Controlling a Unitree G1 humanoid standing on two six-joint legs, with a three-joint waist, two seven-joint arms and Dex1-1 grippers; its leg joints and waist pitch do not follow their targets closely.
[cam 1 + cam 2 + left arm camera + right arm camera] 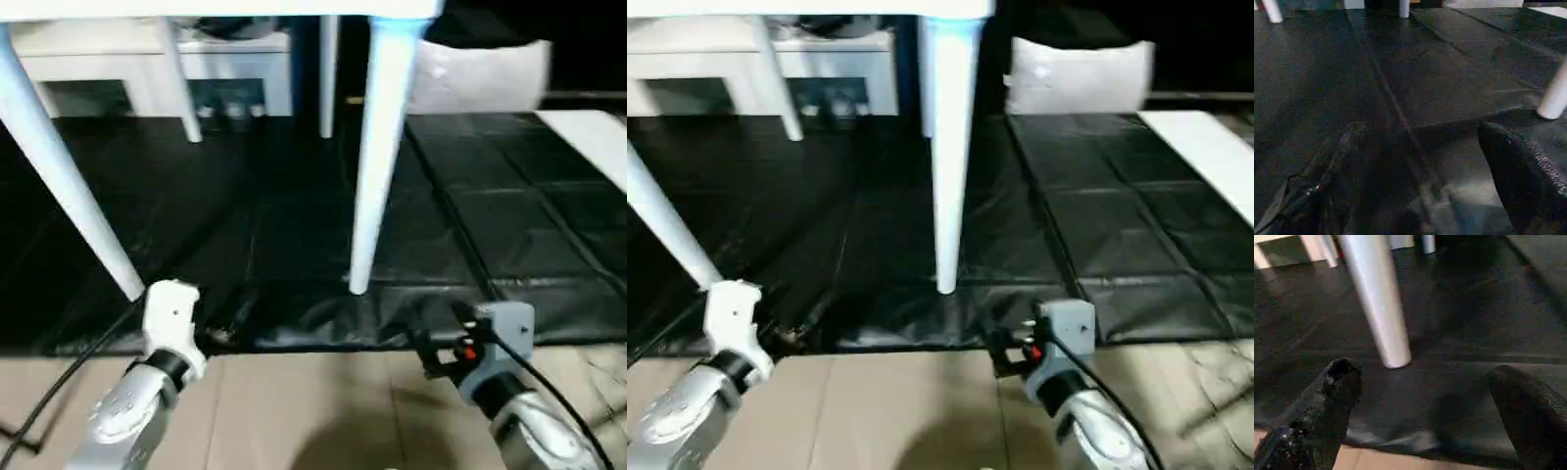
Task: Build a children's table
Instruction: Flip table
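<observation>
Your left gripper (1415, 196) hangs low at the near edge of the black floor mat (294, 225), its two black fingers (1528, 181) spread wide with nothing between them. Just beyond it the near-left leg (69, 186) of the children's table (225, 8) slants down to the mat, its foot landing close to that wrist. Judge that slant before anything else: a leg leaning that far may simply be the view, or it may not be fully seated in its socket.

Further back, two far legs (181, 83) stand on the mat, with a white cabinet (147, 69) behind them. The table stands upright on all four legs, so the build looks close to done, and the step in hand is probably a check or a clean retreat.

Moving right, the near-right leg (1378, 303) stands almost plumb, foot flat on the mat. Your right gripper (1425, 396) sits just this side of it, fingers wide apart and empty, the leg's foot lying ahead between them.

If you test a leg, close gently and low, push along its axis, and avoid sideways nudges that could tip the table. Keep both cables clear of the feet.
</observation>
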